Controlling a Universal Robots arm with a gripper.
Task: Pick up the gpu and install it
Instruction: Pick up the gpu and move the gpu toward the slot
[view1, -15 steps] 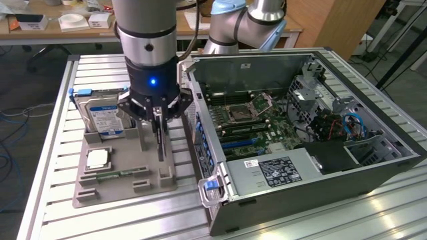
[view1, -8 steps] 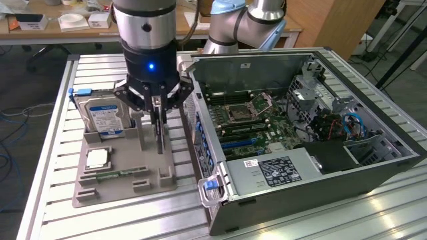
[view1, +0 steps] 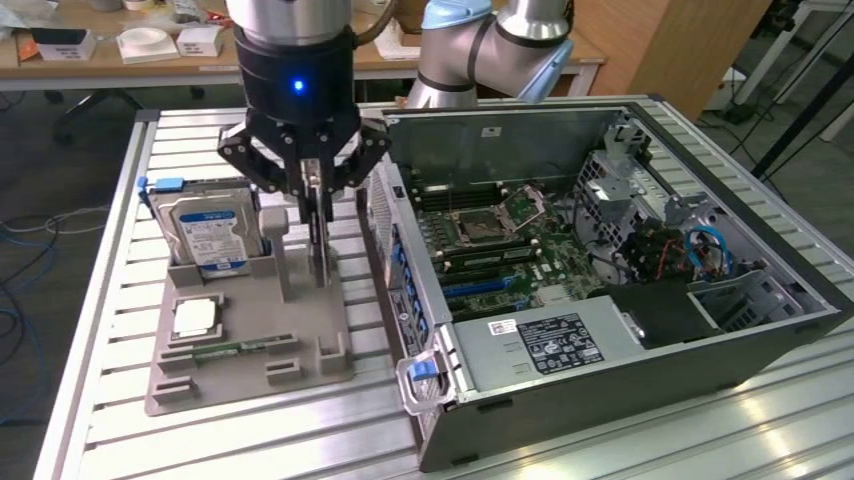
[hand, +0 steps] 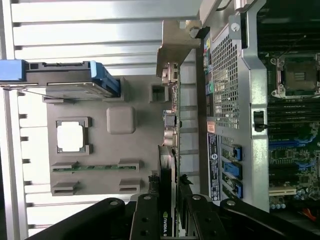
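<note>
The gpu (view1: 322, 255) is a thin black card standing on edge, seen edge-on over the grey holder tray (view1: 254, 378) on the side nearest the computer. My gripper (view1: 316, 205) comes down on it from above, with a finger on each face, shut on the card. In the wrist view my gripper (hand: 167, 220) pinches the gpu (hand: 166, 170) near its green logo. The card's silvery bracket (hand: 175, 45) is at the far end from the fingers, beside the case's back panel (hand: 225, 90). Whether the card's lower edge still rests in the holder I cannot tell.
The open computer case (view1: 414, 300) lies on the exterior view's right, motherboard (view1: 507, 240) exposed, close beside the card. The tray also carries a blue-labelled hard drive (view1: 211, 235), a processor chip (view1: 196, 317) and a green memory stick (view1: 240, 348). The slatted metal table (view1: 107, 330) extends around them.
</note>
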